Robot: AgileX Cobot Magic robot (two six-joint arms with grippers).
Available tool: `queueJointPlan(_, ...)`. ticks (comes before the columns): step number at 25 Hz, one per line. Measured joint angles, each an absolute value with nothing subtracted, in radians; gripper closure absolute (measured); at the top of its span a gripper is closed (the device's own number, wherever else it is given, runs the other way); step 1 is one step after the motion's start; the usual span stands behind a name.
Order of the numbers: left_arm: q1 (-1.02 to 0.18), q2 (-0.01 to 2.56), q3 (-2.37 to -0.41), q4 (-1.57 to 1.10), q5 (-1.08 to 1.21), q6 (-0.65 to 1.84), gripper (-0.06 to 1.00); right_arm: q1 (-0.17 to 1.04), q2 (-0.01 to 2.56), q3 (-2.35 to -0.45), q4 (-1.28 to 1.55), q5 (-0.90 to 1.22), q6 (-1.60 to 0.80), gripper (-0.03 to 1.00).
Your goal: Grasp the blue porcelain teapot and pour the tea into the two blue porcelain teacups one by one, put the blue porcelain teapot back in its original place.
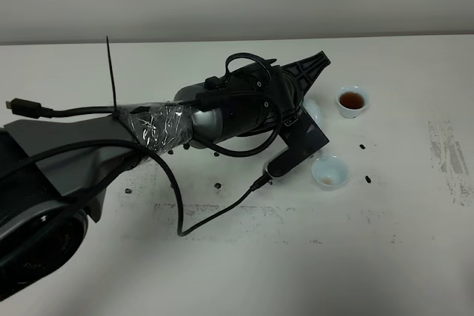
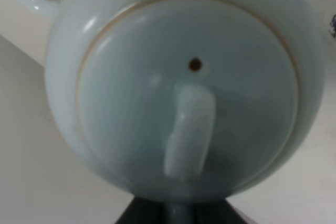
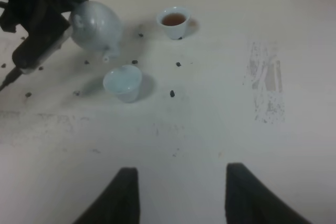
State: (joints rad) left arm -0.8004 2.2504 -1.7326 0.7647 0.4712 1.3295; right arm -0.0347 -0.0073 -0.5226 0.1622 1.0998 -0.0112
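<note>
Fingers of the left gripper [image 2: 178, 211] are pressed together on the blue porcelain teapot [image 2: 184, 87], whose lid and knob fill the left wrist view, with dark liquid showing in a teacup beyond it. From the right wrist camera the teapot [image 3: 97, 24] is seen whole, held tilted above the table [image 3: 210, 119] with its spout down, just over the nearer teacup [image 3: 122, 82], which looks pale inside. The exterior view hides most of the pot behind the left arm [image 1: 222, 112], showing only a pale sliver. Farther off, the other teacup [image 3: 174, 22] holds brown tea. Small dark specks [image 3: 171, 93] lie scattered around both cups. At the right gripper [image 3: 181, 195], two dark fingers stand apart over bare table, holding nothing.
</note>
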Motion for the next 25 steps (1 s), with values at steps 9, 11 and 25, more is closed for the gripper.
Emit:
queueJointPlan(9, -0.812, 2.251, -1.733, 0.806, 0.428, 1.369, 0.86, -0.035, -0.007, -0.523, 0.162, 1.1, -0.011, 0.56)
queueJointPlan(11, -0.812, 2.251, -1.733, 0.819, 0.425, 1.369, 0.86, -0.035, -0.007, -0.523, 0.162, 1.1, -0.011, 0.56)
queueJointPlan(25, -0.824, 2.252, -1.733, 0.907, 0.367, 1.372, 0.86, -0.035, -0.007, -0.523, 0.162, 1.1, -0.011, 0.56)
